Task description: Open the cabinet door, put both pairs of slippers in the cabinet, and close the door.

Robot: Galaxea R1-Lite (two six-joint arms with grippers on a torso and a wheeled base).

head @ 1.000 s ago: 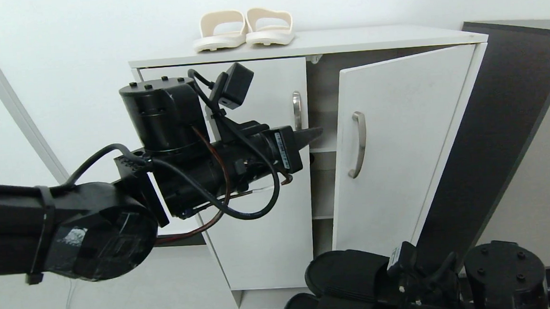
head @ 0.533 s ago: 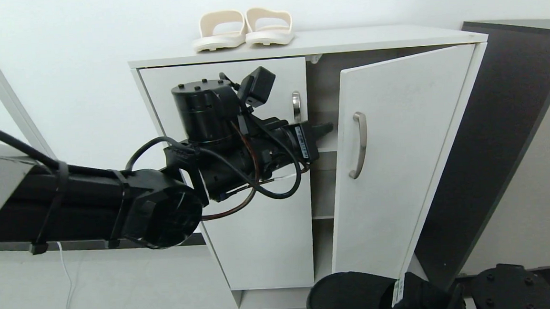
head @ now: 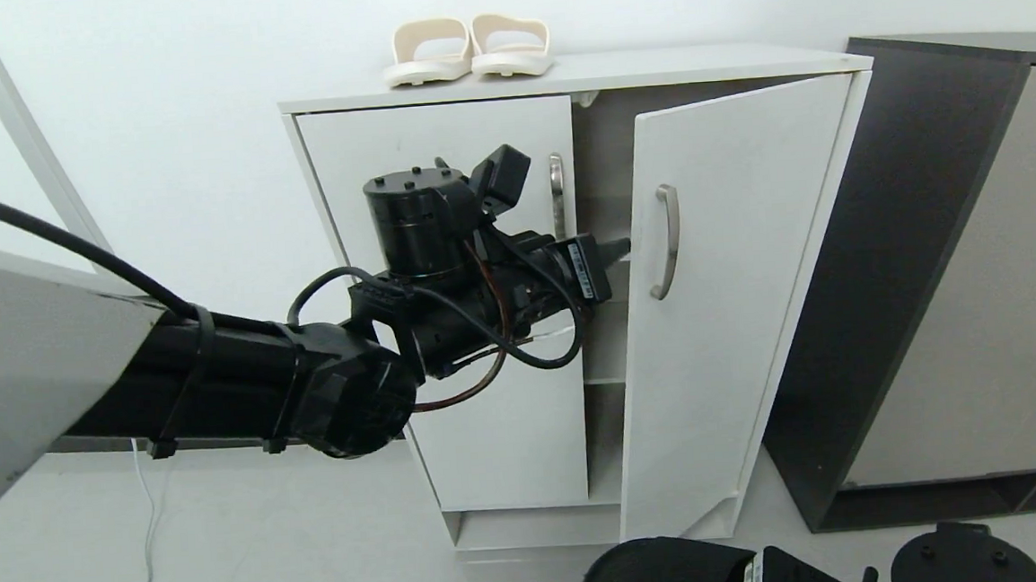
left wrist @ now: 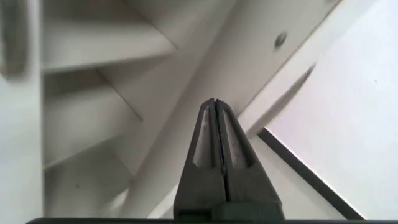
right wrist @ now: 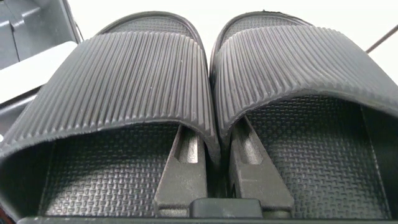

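The white cabinet has its left door shut and its right door swung partly open. Cream slippers sit side by side on its top. My left gripper is shut and empty, its tip in the gap between the doors, close to the open door's inner edge; in the left wrist view the shelves inside are to the left of the left gripper. Black slippers are low in front of the cabinet. My right gripper is shut on the black slippers, pinching their adjoining inner sides.
Silver handles are on the left door and the right door. A dark grey cabinet stands right beside the white one. A thin cable lies on the floor at the left. The wall is close behind.
The head camera has pulled back, so the cabinet looks smaller. My left arm has stretched out and its gripper tip has gone further into the gap. The black slippers sit lower in the picture.
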